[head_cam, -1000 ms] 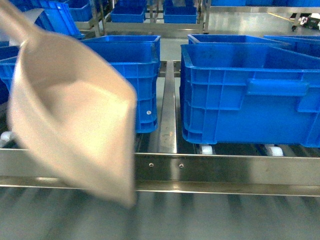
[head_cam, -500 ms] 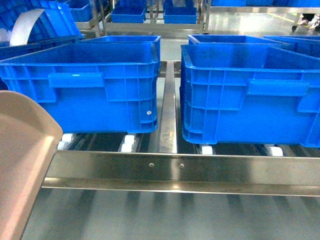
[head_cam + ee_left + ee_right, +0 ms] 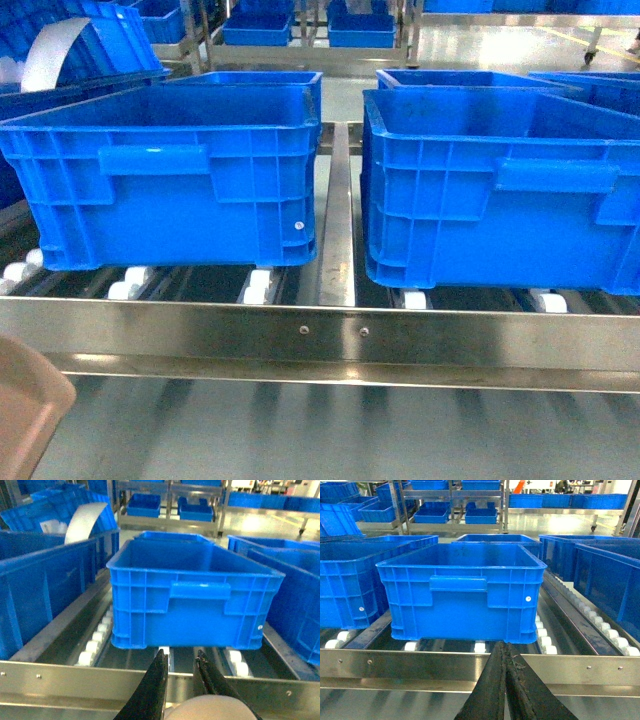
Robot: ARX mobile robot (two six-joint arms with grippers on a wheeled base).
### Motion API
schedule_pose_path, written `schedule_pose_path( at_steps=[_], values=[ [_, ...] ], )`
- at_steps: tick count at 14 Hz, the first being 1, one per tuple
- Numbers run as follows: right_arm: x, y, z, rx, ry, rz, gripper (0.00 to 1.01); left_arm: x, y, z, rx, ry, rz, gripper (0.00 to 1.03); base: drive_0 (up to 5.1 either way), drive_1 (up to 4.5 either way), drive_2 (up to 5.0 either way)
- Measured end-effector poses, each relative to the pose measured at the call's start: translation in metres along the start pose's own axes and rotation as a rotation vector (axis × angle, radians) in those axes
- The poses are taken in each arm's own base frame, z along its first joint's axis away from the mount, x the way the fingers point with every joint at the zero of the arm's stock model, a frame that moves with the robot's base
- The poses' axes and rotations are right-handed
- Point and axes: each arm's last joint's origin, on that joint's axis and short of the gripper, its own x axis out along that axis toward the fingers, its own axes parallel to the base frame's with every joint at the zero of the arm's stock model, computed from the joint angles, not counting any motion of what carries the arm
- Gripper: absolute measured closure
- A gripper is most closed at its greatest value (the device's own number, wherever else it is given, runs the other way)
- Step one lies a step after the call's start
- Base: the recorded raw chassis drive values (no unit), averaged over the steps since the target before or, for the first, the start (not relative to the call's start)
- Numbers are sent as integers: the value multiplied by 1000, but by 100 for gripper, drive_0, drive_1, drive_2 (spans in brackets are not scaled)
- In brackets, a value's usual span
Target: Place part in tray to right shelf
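- The tray (image 3: 25, 405) shows only as a beige corner at the head view's lower left, below the shelf (image 3: 320, 335) rail. The left wrist view shows a pale rounded bit of it low between the left gripper (image 3: 181, 672) fingers.
- Left gripper: the fingers stand slightly apart and seem to pinch the tray's handle, though the contact is cut off at the frame edge.
- Right gripper (image 3: 506, 667): pressed together, holding nothing.
- The part is not in view.
- Judged as light, stiff, smooth plastic, the tray may swing from a handle grip; holding close to the scoop would steady it.
- The shelf is steel with white rollers (image 3: 258, 288), so things may roll. Blue crates (image 3: 180, 175) crowd it, leaving little room behind the rail.
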Motion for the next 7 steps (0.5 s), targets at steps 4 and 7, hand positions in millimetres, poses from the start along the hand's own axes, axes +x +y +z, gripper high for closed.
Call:
schedule_pose_path(
  at_steps=[4,7],
  values=[
    [0,0,0,0,0,0,99,-15,0,-10,0,18,1,91,0,0,0],
    [0,0,0,0,0,0,99,-21,0,-10,0,-13,1,91,0,0,0]
  ],
)
